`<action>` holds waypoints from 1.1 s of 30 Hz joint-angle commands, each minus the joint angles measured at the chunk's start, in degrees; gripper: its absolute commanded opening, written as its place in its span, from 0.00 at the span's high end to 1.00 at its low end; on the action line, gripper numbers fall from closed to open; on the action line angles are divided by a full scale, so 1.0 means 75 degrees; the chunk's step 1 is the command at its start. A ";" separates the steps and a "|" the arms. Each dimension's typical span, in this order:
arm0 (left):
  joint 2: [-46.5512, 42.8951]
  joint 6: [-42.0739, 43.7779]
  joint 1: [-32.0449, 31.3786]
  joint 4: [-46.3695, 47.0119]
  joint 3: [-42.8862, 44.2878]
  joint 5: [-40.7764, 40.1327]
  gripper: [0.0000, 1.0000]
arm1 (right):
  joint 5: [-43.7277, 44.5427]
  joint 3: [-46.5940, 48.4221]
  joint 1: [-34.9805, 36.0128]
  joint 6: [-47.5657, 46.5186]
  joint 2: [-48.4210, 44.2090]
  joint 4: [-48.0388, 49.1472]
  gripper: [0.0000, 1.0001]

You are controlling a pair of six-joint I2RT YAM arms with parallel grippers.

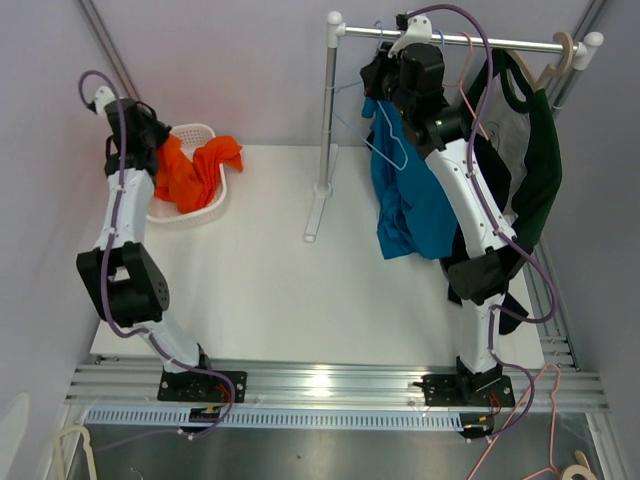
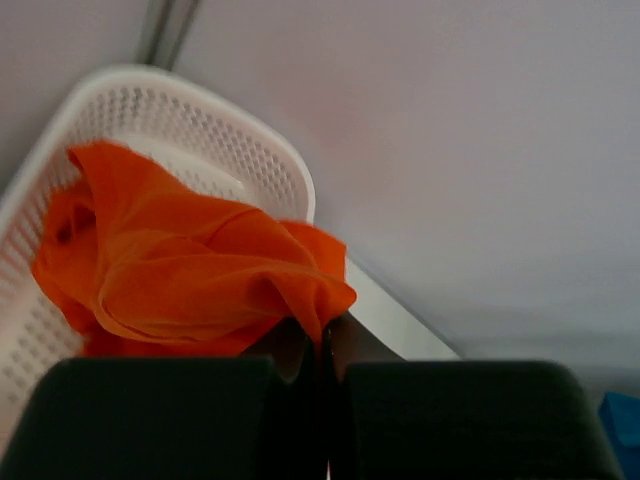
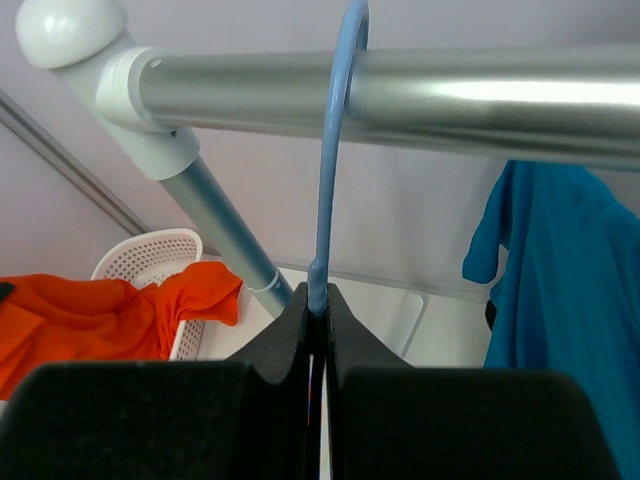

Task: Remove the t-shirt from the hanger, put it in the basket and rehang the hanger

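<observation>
Two views split the facts. The right wrist camera shows the right gripper point(image 3: 318, 312) pinched tight on the neck of the blue hanger point(image 3: 329, 170), whose hook sits over the steel rail point(image 3: 480, 92). Only the top camera shows the teal t-shirt point(image 1: 412, 205) drooping from that hanger beside the arm. The left gripper point(image 2: 325, 335), jaws together, nips a corner of an orange garment point(image 2: 190, 270) over the white basket point(image 2: 215, 125).

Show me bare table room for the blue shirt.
Free: mid table, between the left arm, the basket holding the orange shirt and the rack foot. Crowded: right side, under blue shirt, right arm, dark garments.
</observation>
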 commanded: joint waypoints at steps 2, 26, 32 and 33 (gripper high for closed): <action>0.0131 -0.1213 -0.0309 -0.0862 0.0516 -0.0490 0.99 | -0.0343 0.0013 0.0198 0.0120 0.0195 0.0104 1.00; -0.0240 -0.0255 -0.0858 -0.4026 0.3231 -0.0018 0.00 | 0.1858 0.0224 0.1217 -0.1555 0.0347 0.0373 1.00; -0.1378 0.0345 -0.1374 -0.4612 0.3656 0.0298 0.00 | 0.2386 0.0201 0.1276 -0.1604 0.0219 0.0070 0.43; -0.1495 0.0415 -0.1502 -0.4682 0.3621 0.0298 0.00 | 0.2445 0.0131 0.1276 -0.1603 0.0091 0.0022 0.40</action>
